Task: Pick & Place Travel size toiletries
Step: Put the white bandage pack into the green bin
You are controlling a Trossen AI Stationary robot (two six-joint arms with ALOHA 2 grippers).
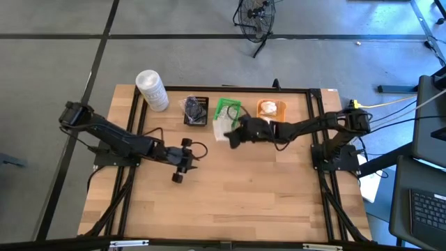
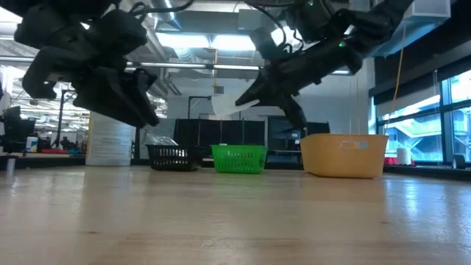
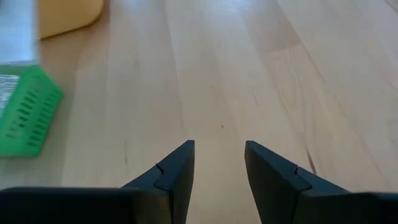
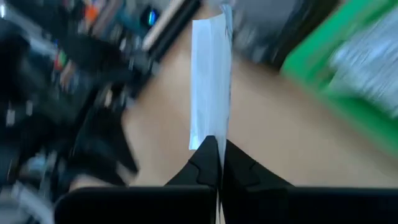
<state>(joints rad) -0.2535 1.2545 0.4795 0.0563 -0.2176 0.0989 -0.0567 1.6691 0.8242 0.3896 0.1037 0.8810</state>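
Note:
My right gripper (image 1: 232, 137) hovers above the table just in front of the green tray (image 1: 228, 109), shut on a flat white sachet (image 4: 210, 81). The sachet also shows in the high view (image 1: 222, 130). Pale packets lie in the green tray, dark items in the black tray (image 1: 196, 110), and a white bundle in the orange tray (image 1: 270, 108). My left gripper (image 3: 221, 168) is open with nothing between its fingers. It hangs over bare wood left of centre (image 1: 182, 164). My right gripper pinches the white sachet between its two fingers at one edge (image 4: 211, 135). The sachet sticks out past the fingertips, seen edge-on, and is lifted clear of the table. The fingers come from the table's right side, slanting a little downward.
A tall white tub (image 1: 152, 89) stands at the far left, beside the black tray. The three trays line the table's far edge. A black frame (image 1: 313, 118) borders the tabletop. Bare wood (image 1: 244, 195) stretches across the near half.

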